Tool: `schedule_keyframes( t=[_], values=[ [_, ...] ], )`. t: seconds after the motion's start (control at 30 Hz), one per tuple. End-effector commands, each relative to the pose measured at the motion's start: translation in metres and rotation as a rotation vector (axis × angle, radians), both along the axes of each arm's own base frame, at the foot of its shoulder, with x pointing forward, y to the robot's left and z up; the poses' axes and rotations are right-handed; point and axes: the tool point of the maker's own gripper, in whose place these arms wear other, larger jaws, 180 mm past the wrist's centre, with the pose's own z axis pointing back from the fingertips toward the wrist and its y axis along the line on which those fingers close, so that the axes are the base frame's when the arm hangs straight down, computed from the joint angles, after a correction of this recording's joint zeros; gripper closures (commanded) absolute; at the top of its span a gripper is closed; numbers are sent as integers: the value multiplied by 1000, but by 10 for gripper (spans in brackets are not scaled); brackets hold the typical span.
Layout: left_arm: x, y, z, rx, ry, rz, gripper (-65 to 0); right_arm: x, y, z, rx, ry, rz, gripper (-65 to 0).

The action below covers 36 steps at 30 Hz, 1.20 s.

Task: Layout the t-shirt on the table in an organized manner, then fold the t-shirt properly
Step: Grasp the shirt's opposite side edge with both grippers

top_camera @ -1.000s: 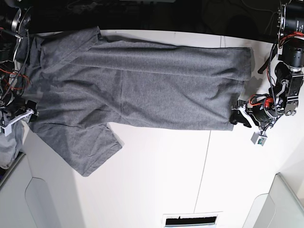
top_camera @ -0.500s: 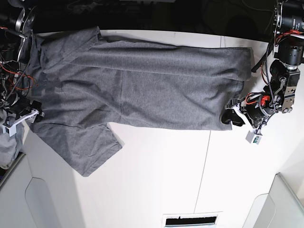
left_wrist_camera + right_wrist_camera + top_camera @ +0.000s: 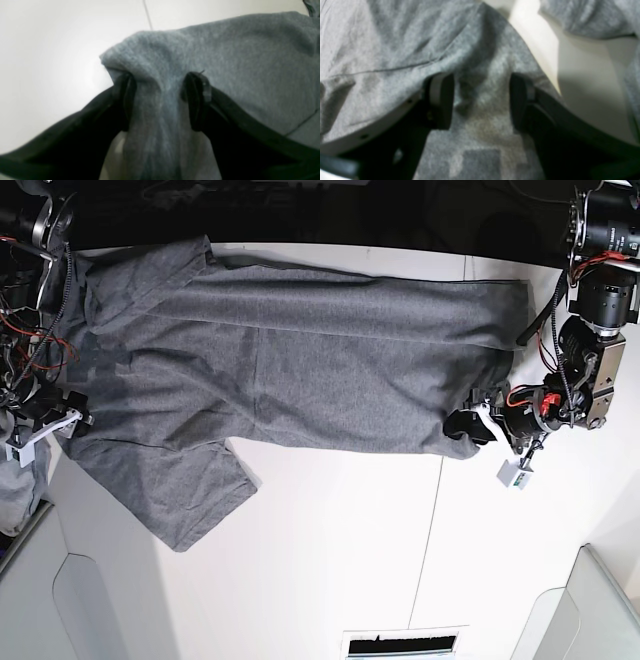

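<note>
Base view: grey bins [image 3: 60, 600] flank the t-shirt [image 3: 300, 370] on the table [image 3: 340, 550].

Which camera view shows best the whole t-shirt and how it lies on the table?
The base view: the t-shirt lies spread across the table, one sleeve sticking out. The left wrist view shows only a bunched corner between its fingers; the right wrist view shows only blurred cloth.

Both my wrist views are reading soft and blurry up close; glare is washing out the table [image 3: 50, 62], base view is bowing at edges.
</note>
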Motion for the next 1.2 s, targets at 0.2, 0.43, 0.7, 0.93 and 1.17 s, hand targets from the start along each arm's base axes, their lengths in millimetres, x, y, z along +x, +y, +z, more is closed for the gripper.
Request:
schedule_keyframes(
  t=[0.2, 0.43, 0.7, 0.93, 1.17],
  values=[
    [7, 25, 3, 136, -25, -32, 0, 15, -9, 20, -16, -55, 3, -347],
    [3, 63, 13, 204, -24, -26, 0, 26, -6, 39, 1, -110, 7, -347],
    [-1, 69, 19, 188, -31, -56, 0, 34, -5, 53, -4, -154, 11, -347],
    [1, 64, 22, 139, -43, -37, 0, 26, -12, 34, -40, -125, 1, -348],
    [2, 63, 23, 135, -44, -35, 0, 12, -8, 5, -7, -88, 3, -348]
  ],
)
